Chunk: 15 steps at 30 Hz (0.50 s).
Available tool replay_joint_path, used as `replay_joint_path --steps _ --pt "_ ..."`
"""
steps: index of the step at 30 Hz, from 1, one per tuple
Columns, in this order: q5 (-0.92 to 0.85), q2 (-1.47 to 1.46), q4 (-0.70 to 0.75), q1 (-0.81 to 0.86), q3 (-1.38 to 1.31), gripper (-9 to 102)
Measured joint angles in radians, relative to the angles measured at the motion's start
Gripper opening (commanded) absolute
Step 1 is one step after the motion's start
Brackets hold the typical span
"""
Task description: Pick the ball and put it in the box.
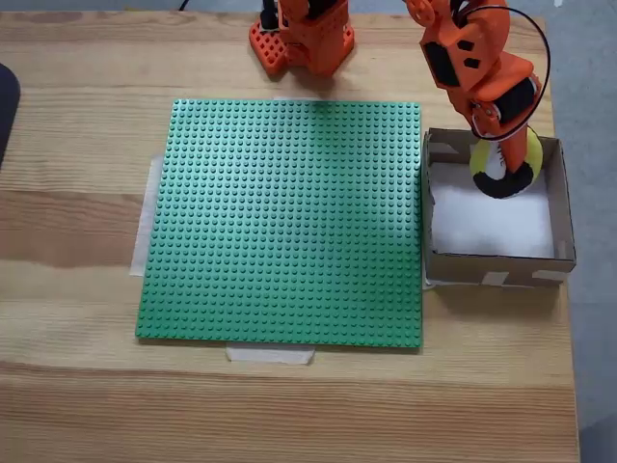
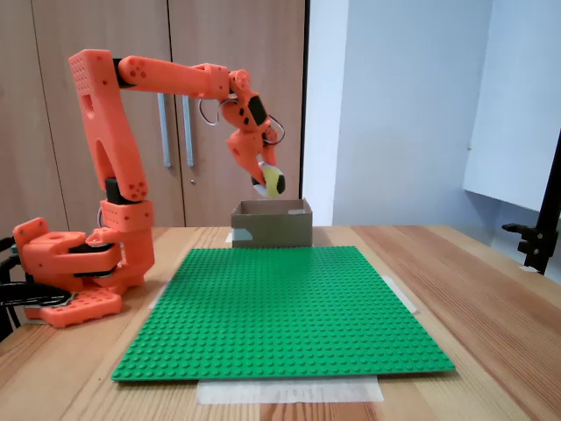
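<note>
The yellow, black and white ball (image 1: 505,166) hangs in the air over the brown cardboard box (image 1: 562,198), held in my orange gripper (image 1: 501,145), which is shut on it. In a fixed view from the side, the ball (image 2: 273,182) sits between the fingers of the gripper (image 2: 266,180), a little above the top edge of the box (image 2: 272,224). The box stands just right of the green baseplate in a fixed view from above, and its white paper bottom (image 1: 487,222) shows below the ball.
A large green studded baseplate (image 1: 284,222) is taped to the wooden table (image 1: 77,231). My arm's orange base (image 2: 74,272) stands at the far edge of the table (image 1: 304,39). A dark object (image 1: 6,101) lies at the left edge.
</note>
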Motion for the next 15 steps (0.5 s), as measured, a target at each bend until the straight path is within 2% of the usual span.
replay_joint_path --steps 2,7,10,15 --pt "0.000 0.000 -0.002 0.000 0.000 9" --pt "0.012 0.000 -0.002 0.000 0.000 29" --pt "0.021 0.002 -0.002 0.000 -0.002 35" --pt "0.031 0.002 0.006 0.000 -0.002 36"
